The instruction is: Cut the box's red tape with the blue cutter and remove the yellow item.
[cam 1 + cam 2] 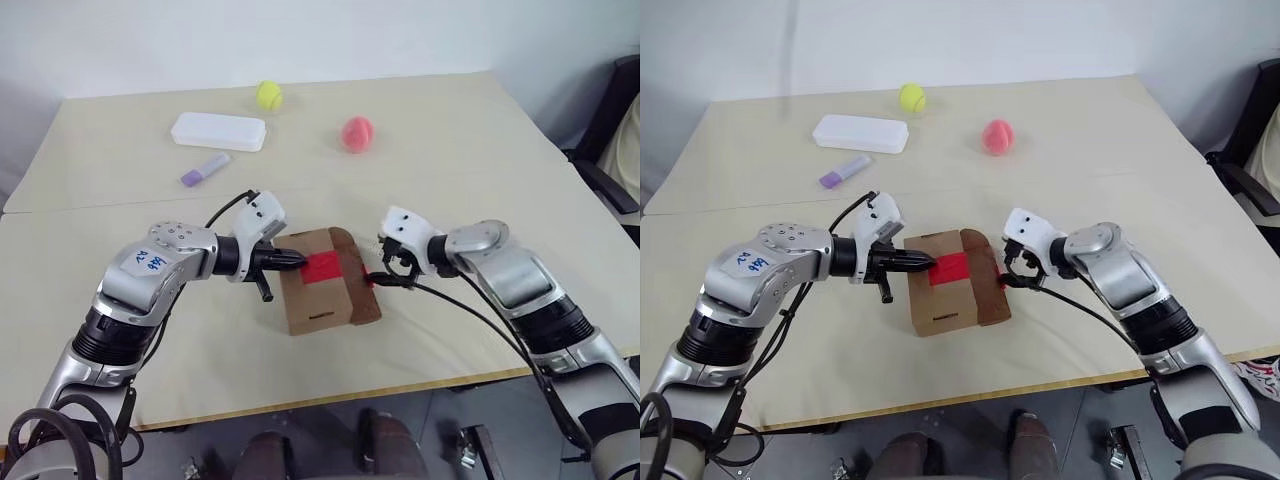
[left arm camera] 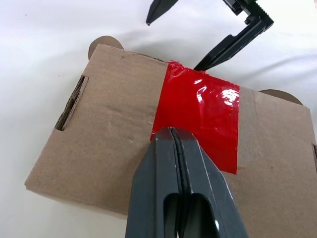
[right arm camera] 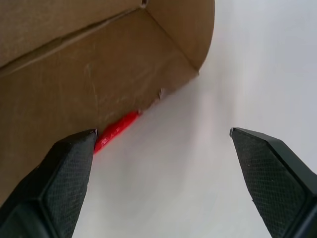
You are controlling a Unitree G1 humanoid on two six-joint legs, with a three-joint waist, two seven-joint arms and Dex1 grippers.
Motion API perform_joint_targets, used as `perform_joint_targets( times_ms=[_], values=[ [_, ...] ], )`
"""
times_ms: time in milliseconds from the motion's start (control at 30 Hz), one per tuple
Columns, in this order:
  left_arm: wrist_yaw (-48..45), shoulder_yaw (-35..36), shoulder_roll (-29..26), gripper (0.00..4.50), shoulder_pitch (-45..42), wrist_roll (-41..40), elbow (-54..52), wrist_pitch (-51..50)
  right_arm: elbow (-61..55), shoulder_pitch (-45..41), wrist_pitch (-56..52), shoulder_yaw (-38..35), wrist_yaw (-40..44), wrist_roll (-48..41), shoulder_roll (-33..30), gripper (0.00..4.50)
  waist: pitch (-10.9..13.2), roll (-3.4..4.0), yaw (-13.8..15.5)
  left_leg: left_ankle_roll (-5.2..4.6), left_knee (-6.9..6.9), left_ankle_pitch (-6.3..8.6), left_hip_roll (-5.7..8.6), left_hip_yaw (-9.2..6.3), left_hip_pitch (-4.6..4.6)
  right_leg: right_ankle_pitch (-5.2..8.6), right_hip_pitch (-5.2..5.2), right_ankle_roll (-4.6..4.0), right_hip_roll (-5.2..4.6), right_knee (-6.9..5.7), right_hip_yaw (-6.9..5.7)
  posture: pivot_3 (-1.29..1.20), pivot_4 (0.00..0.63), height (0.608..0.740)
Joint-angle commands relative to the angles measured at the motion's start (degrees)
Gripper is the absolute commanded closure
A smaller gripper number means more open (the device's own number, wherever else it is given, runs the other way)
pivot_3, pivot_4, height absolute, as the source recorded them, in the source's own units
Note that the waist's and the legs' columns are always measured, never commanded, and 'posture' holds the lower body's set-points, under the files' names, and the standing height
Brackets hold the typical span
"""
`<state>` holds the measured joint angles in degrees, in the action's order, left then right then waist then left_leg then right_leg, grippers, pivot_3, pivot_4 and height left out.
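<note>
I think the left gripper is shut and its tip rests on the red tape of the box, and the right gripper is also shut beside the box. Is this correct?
Not fully. The left gripper is shut with its tip at the red tape on the box, but the right gripper is open: the right wrist view shows its two fingers wide apart beside the box.

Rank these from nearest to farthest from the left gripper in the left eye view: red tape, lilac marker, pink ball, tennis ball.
From the left gripper:
1. Red tape, right at its fingers, on the box.
2. Lilac marker, behind it, far left.
3. Pink ball, behind, to the right.
4. Tennis ball, near the far edge.
</note>
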<state>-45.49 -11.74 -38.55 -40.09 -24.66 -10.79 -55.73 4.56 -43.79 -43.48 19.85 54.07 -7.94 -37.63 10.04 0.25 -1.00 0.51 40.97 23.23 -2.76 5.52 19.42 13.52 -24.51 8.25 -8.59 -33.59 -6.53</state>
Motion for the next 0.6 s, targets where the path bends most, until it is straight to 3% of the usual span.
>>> perform_joint_targets(
  times_ms=[33,300,600],
  values=[
    [0.4,-0.8,-0.2,4.50,1.5,1.2,-0.2,-0.7,-0.2,-0.2,-8.7,-6.8,2.8,-7.0,0.5,0.03,0.0,0.00,0.0,0.00,0.00,0.00,0.00,0.00,0.00,0.00,-0.01,0.00,0.00,-0.01,0.00,0.00,0.150,0.740],
    [0.5,-0.7,-0.5,4.50,2.2,1.0,-1.0,-1.2,2.2,-1.6,-27.0,-8.4,7.4,-18.0,2.1,0.03,0.0,0.00,-0.3,0.00,0.00,0.00,0.00,0.00,0.01,0.00,-0.02,0.00,0.00,-0.03,0.00,0.00,0.150,0.740],
    [0.5,-0.6,-0.9,4.50,2.8,0.7,-2.4,-2.4,13.2,-5.0,-30.7,-9.0,6.3,-20.5,11.1,0.03,0.0,0.00,-0.6,0.00,-0.02,0.00,0.00,0.02,-0.11,0.00,-0.01,0.00,0.00,-0.13,0.03,0.00,0.150,0.740]
  ],
)
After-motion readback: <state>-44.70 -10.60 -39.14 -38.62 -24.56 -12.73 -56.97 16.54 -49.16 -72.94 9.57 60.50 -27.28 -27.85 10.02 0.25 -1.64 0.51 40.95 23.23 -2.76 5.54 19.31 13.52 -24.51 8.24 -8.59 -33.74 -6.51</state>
